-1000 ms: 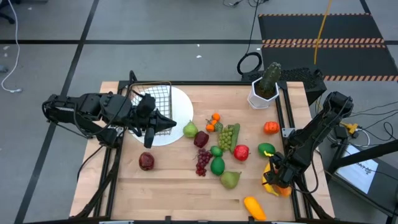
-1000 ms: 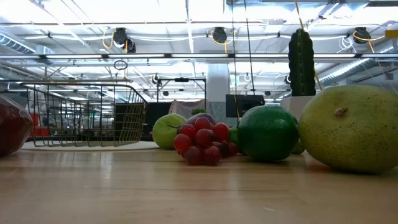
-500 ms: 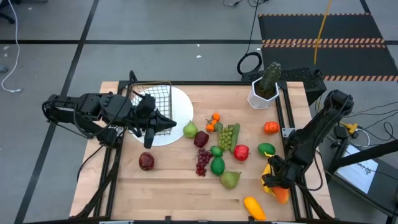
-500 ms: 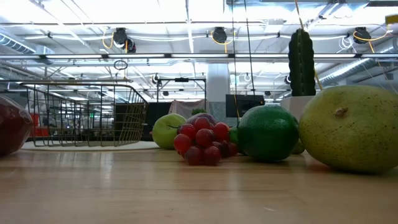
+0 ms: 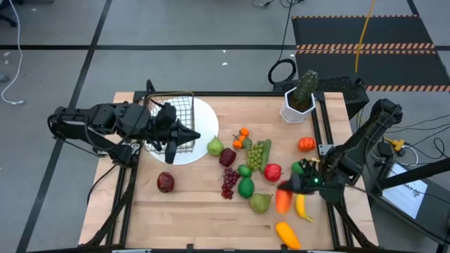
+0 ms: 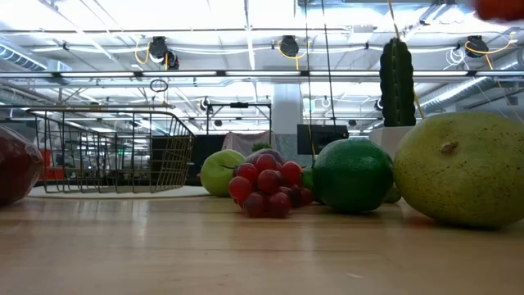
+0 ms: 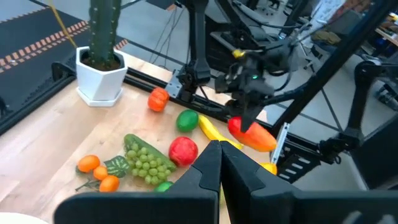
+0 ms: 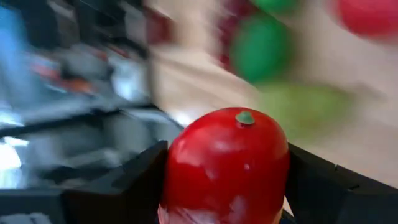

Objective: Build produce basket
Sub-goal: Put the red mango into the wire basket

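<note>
The wire basket (image 5: 174, 112) stands on a white plate (image 5: 205, 119) at the table's far left. My left gripper (image 5: 197, 135) hovers shut beside it and holds nothing. Produce lies loose at mid-table: a green pear (image 5: 214, 147), green grapes (image 5: 256, 154), purple grapes (image 5: 229, 183), a lime (image 5: 245, 187) and a red apple (image 5: 273, 171). My right gripper (image 5: 287, 190) is up off the table near the right side, shut on a red-and-orange fruit (image 7: 252, 134). A banana (image 5: 302, 207) lies on the wood just beside it. My right gripper pinches the red-and-orange fruit between its two fingers (image 8: 124, 183), one on each flank (image 8: 180, 174), with the stem end (image 8: 244, 117) facing the wrist. The fingers slant down toward the table's left. The fruit is lifted clear of the table.
A cactus in a white pot (image 5: 301, 98) stands at the far right corner. An orange fruit (image 5: 306, 144) and a green one (image 5: 301, 169) lie by the right rail. A dark red apple (image 5: 165, 182) lies near left and a yellow-orange fruit (image 5: 287, 234) at the near edge.
My right gripper has risen from the right edge and swung toward the table's middle, tipping from pointing down to nearly level. The red-and-orange fruit has come up off the table with it. The banana stays on the wood.
</note>
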### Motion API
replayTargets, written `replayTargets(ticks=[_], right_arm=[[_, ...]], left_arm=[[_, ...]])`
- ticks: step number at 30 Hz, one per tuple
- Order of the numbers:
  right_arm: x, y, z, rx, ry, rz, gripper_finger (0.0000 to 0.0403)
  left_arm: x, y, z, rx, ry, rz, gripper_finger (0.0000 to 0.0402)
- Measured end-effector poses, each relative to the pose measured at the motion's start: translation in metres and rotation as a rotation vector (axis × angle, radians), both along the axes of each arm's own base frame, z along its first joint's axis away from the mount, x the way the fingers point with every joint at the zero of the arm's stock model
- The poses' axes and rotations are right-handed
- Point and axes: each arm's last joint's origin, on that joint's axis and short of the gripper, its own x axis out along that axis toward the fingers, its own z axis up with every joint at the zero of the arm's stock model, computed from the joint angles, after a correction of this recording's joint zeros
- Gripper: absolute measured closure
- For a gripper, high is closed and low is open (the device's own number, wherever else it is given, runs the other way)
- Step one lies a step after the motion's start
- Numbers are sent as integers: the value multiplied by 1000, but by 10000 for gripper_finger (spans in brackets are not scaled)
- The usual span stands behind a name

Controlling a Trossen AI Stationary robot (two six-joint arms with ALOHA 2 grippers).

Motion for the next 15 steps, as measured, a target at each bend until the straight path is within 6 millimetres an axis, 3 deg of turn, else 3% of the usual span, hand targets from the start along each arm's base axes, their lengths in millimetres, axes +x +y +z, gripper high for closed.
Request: replayTargets(ticks=[9, 15], right_arm=[[46, -27, 52, -185, -493, -235, 135], [54, -50, 92, -437, -770, -378, 135]], left_arm=[[1, 4, 0, 23, 1, 9, 396], [1, 4, 0, 34, -4, 4, 396]])
